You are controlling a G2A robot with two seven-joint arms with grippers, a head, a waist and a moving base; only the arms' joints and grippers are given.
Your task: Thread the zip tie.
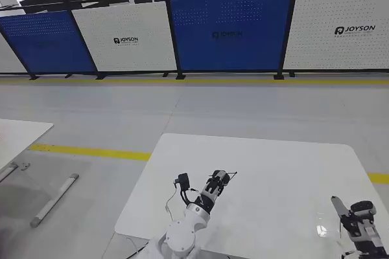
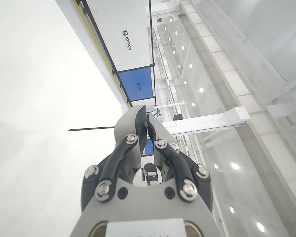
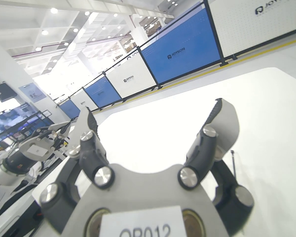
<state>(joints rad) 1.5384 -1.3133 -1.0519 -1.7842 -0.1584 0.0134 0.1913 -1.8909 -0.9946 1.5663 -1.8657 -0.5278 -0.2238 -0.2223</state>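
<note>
floor [image 1: 181, 110]: pale grey, glossy | yellow line [image 1: 84, 151]: painted across the floor just past the counter [image 1: 279, 162], which is white with rounded corners | panels [image 1: 230, 35]: blue and white, black-framed, fencing the far side | second table [image 1: 16, 136]: white, far left | ceiling lights [image 3: 54, 10]: round, bright, in rows

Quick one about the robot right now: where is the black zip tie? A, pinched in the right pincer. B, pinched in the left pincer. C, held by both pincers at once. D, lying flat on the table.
B: the left pincer is shut on the zip tie, whose thin black tail sticks out sideways past one finger, while the right pincer stands open with nothing between its fingers.
</note>
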